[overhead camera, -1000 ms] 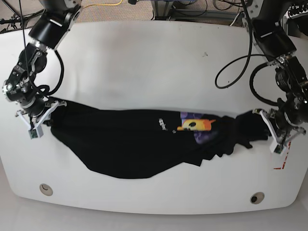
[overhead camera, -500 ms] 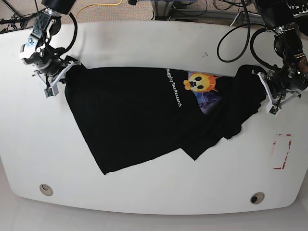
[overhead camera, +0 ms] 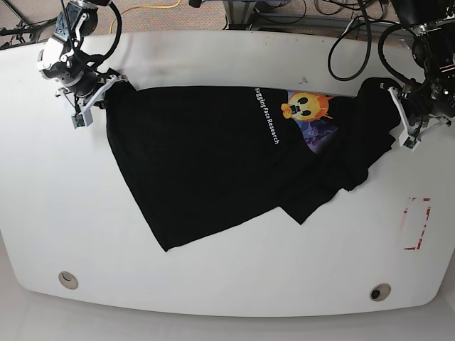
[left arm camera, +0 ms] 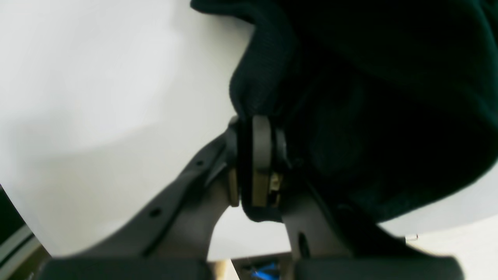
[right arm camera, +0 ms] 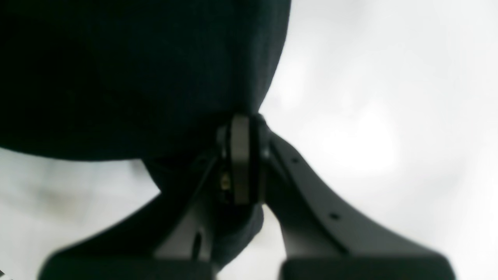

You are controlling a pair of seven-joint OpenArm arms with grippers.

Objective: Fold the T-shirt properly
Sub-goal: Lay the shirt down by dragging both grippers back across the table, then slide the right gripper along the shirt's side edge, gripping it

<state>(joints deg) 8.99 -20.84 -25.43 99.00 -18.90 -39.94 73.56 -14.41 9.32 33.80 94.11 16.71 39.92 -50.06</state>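
The black T-shirt (overhead camera: 206,156) hangs stretched between both arms over the white table (overhead camera: 213,277), its yellow-orange face print and white lettering facing up near the top right. My left gripper (overhead camera: 398,114), on the base view's right, is shut on the T-shirt's right edge; its wrist view shows the pads (left arm camera: 260,155) pinching black cloth (left arm camera: 369,97). My right gripper (overhead camera: 96,92), on the base view's left, is shut on the T-shirt's left corner, with cloth (right arm camera: 136,70) clamped at the fingertips (right arm camera: 239,155). The lower hem droops to a point toward the table's front.
A red outlined rectangle (overhead camera: 416,224) is marked on the table at the right. Two round holes sit near the front edge, one at the left (overhead camera: 68,279) and one at the right (overhead camera: 379,292). Cables run behind the table's back edge.
Both arms have lowered the T-shirt and drawn it toward the back of the table. The cloth has opened out from a low bunched strip into a wide hanging sheet with the print showing.
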